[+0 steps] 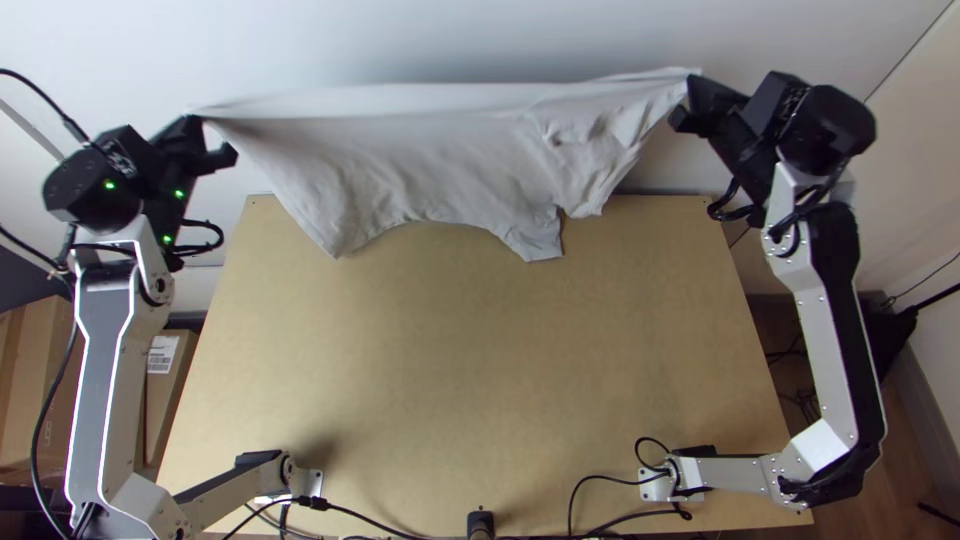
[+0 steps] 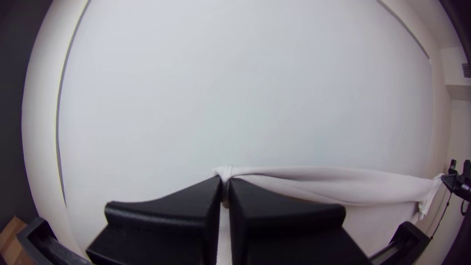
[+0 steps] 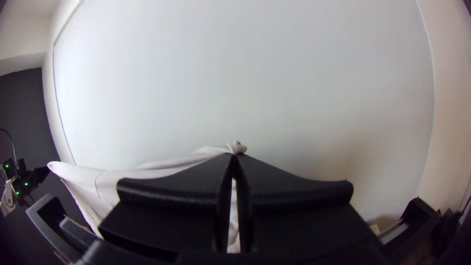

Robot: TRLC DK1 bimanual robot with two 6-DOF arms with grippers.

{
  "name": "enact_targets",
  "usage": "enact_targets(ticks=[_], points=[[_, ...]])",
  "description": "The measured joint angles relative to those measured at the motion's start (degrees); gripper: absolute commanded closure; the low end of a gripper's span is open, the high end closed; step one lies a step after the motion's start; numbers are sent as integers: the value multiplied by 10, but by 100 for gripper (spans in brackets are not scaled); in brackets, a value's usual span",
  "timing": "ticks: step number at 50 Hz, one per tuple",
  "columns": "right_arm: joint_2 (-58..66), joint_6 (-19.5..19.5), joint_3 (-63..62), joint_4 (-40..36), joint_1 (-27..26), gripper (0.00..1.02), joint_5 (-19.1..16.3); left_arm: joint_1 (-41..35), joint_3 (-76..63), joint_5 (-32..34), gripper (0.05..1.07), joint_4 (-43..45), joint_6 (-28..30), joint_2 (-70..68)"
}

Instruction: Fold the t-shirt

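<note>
Broad, flat black fingers (image 2: 167, 221) of the left gripper (image 1: 198, 118) press together, at the far left, on a pinched, stitched bit of the t-shirt (image 1: 430, 165). Behind them the left arm (image 1: 105, 370) has smooth silver-grey links, dark joints and small green lights (image 1: 110, 185). Just left of the table (image 1: 470, 350) are plain brown cardboard boxes (image 1: 150, 405), one bearing a white printed label (image 1: 162, 353).

Between the two arms, the soft, pale grey t-shirt hangs spread from both upper corners at the table's far side. Its top edge is drawn nearly straight across, with a long shallow fold under it; below, the cloth ripples into an uneven edge, and right of the middle a short flap dips nearest. I cannot tell whether that lower edge touches the wood.

The table is light tan wood, smooth and faintly mottled, with black cables (image 1: 365, 515) along its near edge. Behind stands a plain whitish wall (image 1: 440, 40).

At the far right, the right gripper (image 1: 690, 88) has its fingers closed on the other upper corner, a small bunched knob of cloth poking past the tips. The right arm (image 1: 835, 340) bends down to its near-right base; beyond is brown wooden floor (image 1: 905, 420).
</note>
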Motion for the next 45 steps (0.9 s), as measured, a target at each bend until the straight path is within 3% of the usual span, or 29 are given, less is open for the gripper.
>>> enact_targets(ticks=[17,32,37,45], points=[[-165,0,26,5,56,100,4,18,18,-12,105,25,26,-144],[-367,1,55,-46,56,100,-3,19,25,-10,105,-6,38,-382],[-387,3,74,-53,53,100,-21,19,50,-10,105,-42,38,-412],[-379,29,75,-61,18,100,-80,20,39,-16,105,-93,21,-408]])
